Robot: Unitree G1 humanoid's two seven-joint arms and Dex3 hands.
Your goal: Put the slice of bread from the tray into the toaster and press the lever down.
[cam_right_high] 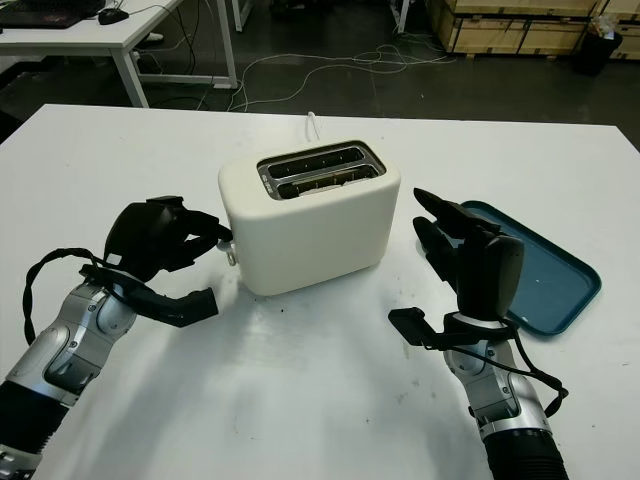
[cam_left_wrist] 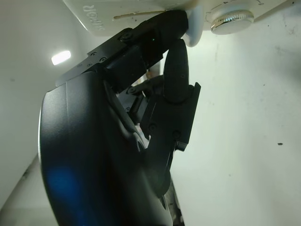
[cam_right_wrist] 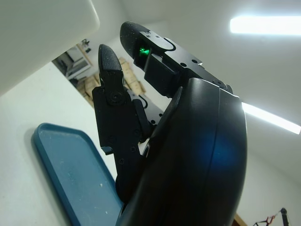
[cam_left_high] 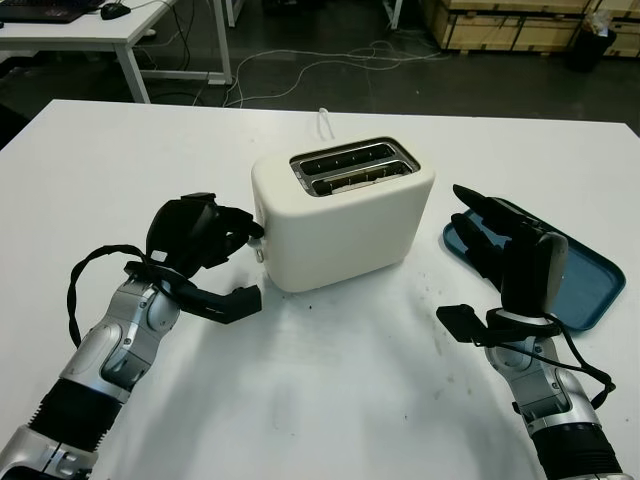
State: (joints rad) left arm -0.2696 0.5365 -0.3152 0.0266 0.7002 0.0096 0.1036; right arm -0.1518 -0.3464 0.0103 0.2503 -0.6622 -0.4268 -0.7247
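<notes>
Pressing on the white lever (cam_left_wrist: 195,28) at the toaster's (cam_left_high: 345,225) end face, the left hand (cam_left_high: 200,240) has its fingers curled against it, bread sits in the near slot (cam_left_high: 360,178), and the open right hand (cam_left_high: 510,250) hovers beside the blue tray (cam_left_high: 590,285).

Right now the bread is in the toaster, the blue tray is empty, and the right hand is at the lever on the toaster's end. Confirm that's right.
Not quite: it is the left hand at the lever on the end of the toaster, as the left eye view shows. The right hand is open, raised over the near edge of the blue tray. The rest stands: bread sits in the near slot, and the tray is empty.
</notes>
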